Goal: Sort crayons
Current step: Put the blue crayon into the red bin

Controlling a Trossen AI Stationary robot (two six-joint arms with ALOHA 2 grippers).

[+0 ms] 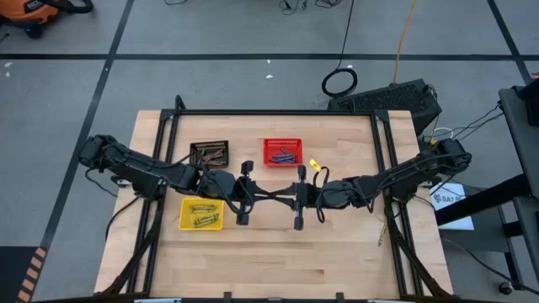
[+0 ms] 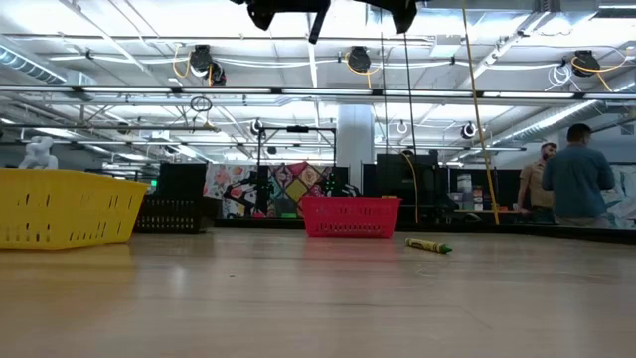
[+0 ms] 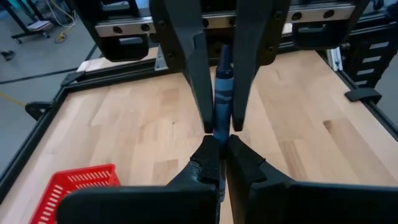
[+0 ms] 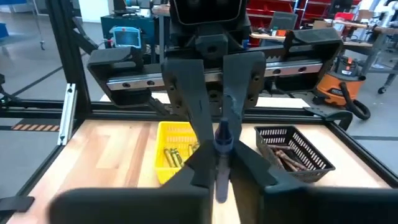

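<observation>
High view, grippers (image 1: pixel 271 195) meeting mid-table (both gripping a blue crayon (image 3: pixel 222 93))

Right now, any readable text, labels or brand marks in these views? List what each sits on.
White paper sheet beside the table's right edge: dark print, too small to read.
Yellow-green paper-wrapped crayon lying on the wooden table: wrapper print too blurred to read.
Blue paper-wrapped crayon between both grippers: no legible lettering.
Nothing else carries readable text.

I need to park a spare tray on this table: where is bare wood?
The near half of the table, below the yellow basket and both claws, is bare. The far strip is crowded: black basket, red basket, a loose crayon.
</observation>
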